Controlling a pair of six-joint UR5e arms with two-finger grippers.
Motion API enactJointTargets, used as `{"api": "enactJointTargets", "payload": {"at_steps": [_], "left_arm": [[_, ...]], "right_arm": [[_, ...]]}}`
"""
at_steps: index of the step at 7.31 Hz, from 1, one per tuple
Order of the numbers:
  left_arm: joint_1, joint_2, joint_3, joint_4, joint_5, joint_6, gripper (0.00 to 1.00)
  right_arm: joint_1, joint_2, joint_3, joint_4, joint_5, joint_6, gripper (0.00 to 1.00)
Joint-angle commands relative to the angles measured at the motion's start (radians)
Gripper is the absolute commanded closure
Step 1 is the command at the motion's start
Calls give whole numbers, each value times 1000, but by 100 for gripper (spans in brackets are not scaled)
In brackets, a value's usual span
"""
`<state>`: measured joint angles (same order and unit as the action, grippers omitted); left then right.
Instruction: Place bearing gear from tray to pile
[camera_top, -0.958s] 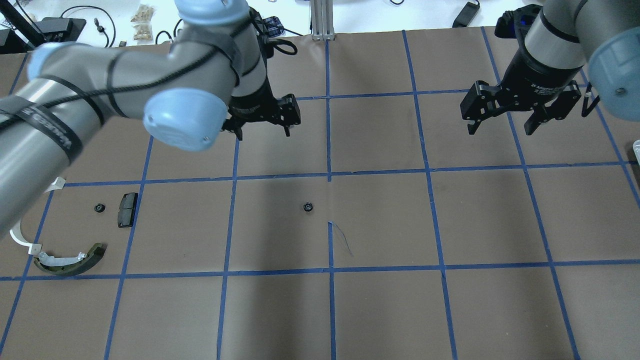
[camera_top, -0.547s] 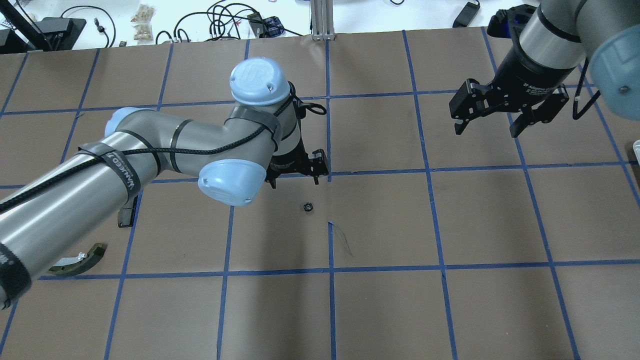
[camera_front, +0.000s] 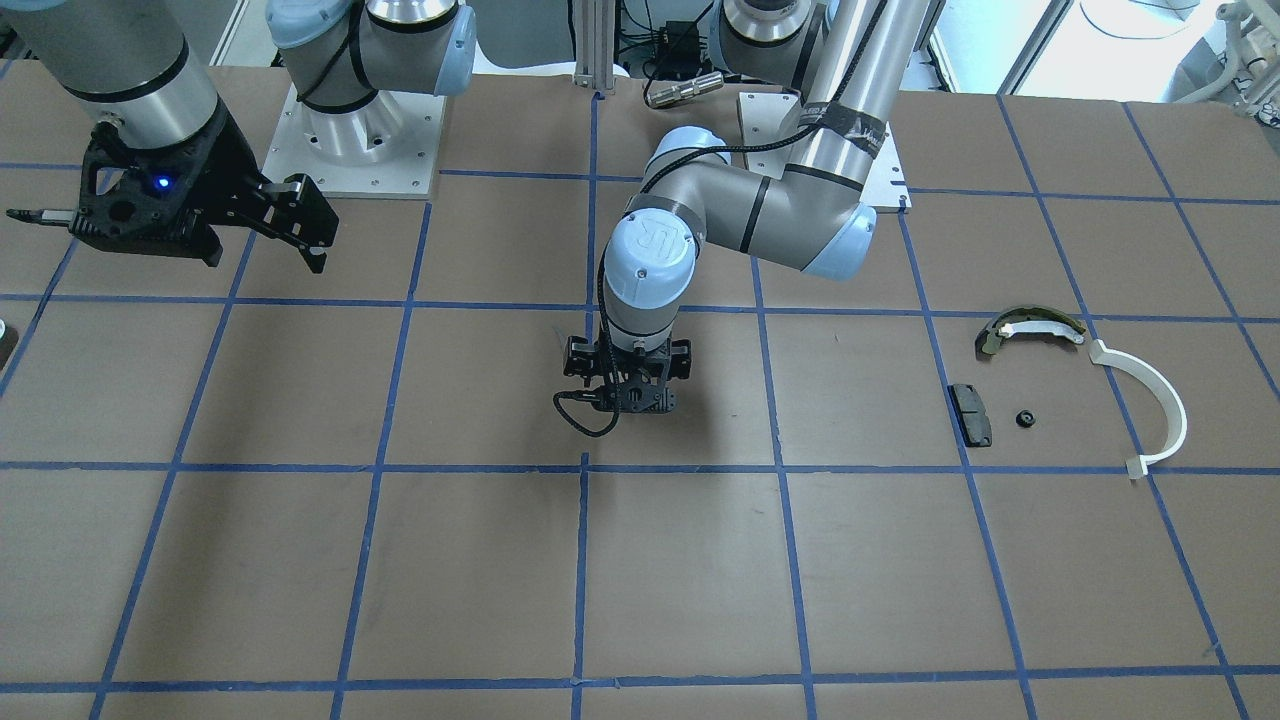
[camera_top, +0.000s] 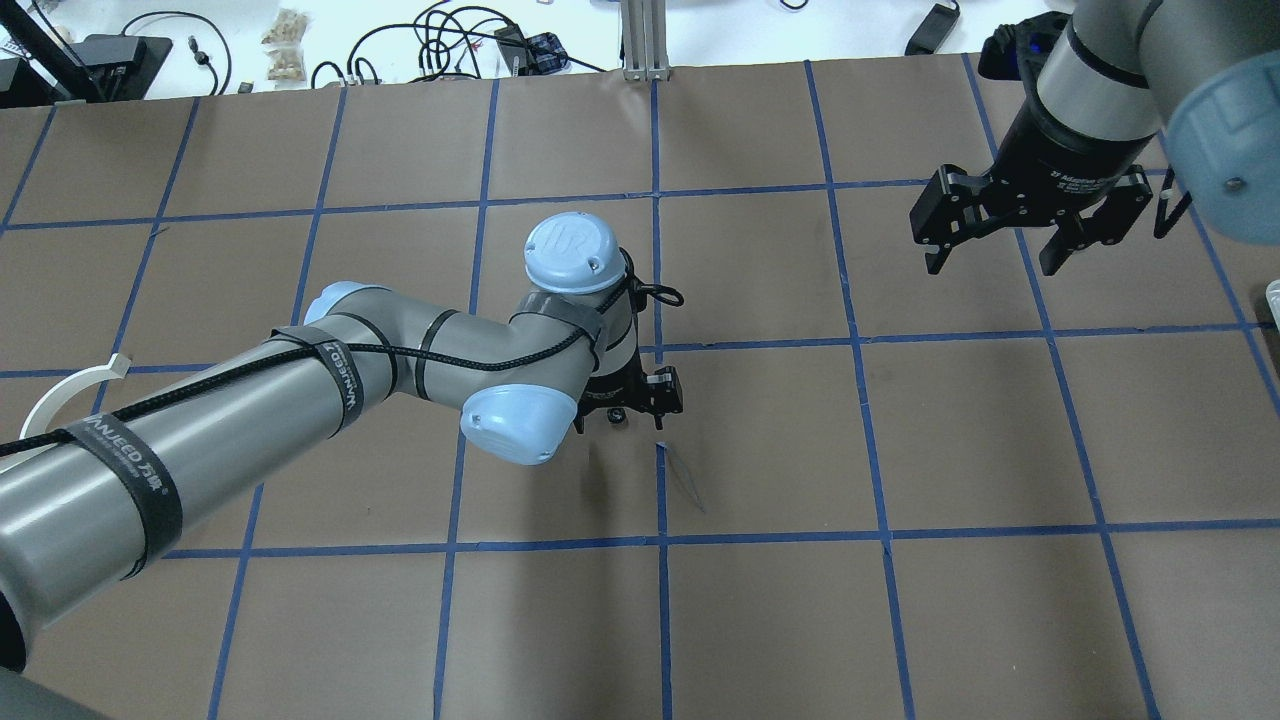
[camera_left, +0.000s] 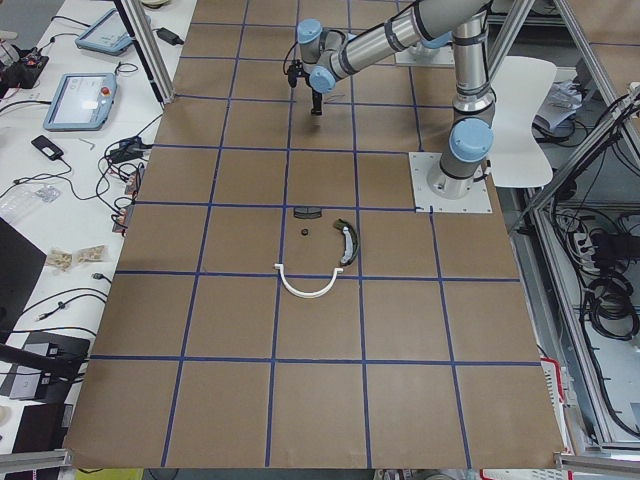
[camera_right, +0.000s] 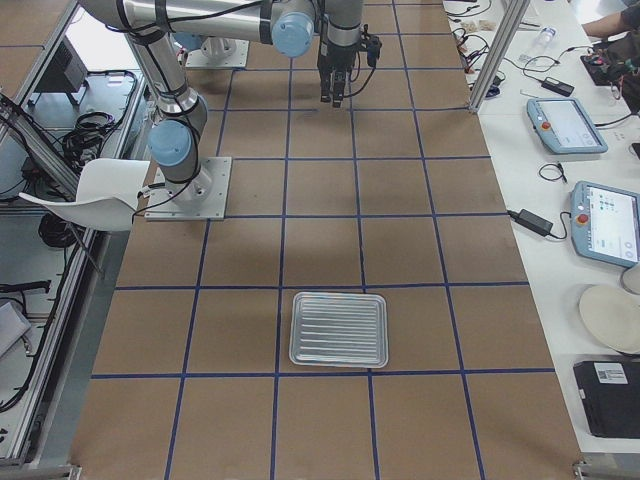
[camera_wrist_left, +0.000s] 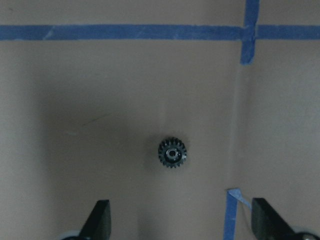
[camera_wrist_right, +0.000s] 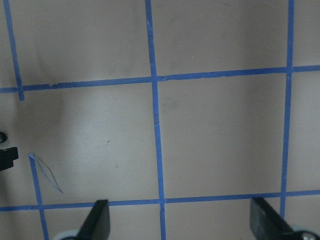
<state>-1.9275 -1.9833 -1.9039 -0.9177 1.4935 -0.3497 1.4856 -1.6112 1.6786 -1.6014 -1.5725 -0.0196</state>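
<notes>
Obs: the gear (camera_wrist_left: 172, 153) lies flat on the paper-covered table (camera_top: 760, 620), bore up, teeth outward all round (a round part, so no long axis to log), near the middle tape crossing. The left gripper (camera_wrist_left: 181, 224) hangs over it, jaws spread wide, both fingers apart from the gear. The right gripper (camera_top: 995, 245) is aloft, jaws likewise released, holding nothing. The tray (camera_right: 338, 329) lies well apart, toward the robot's right. The pile (camera_front: 1024, 419) at the left end: brake shoe (camera_front: 1030, 326), white arc (camera_front: 1160, 405), black pad (camera_front: 970, 413), second gear (camera_left: 305, 232).

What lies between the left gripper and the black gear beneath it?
Nothing but bare brown paper, per the left wrist view, between left gripper and gear.
</notes>
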Motion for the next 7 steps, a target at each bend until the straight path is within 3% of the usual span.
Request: {"api": "enactJointTargets", "payload": {"at_steps": [1, 2, 4, 5, 7], "left_arm": [[-1, -20, -3, 45, 4, -15, 0], [-1, -26, -3, 46, 5, -20, 2], [-2, -29, -3, 46, 8, -9, 69], [-1, -29, -3, 46, 8, -15, 85], [-2, -25, -1, 46, 8, -15, 100]], "right_arm": [[1, -4, 1, 8, -6, 13, 0], [1, -6, 6, 8, -4, 26, 0], [30, -7, 10, 8, -4, 59, 0], [33, -7, 12, 8, -4, 85, 0], [36, -9, 16, 6, -3, 116, 0]]}}
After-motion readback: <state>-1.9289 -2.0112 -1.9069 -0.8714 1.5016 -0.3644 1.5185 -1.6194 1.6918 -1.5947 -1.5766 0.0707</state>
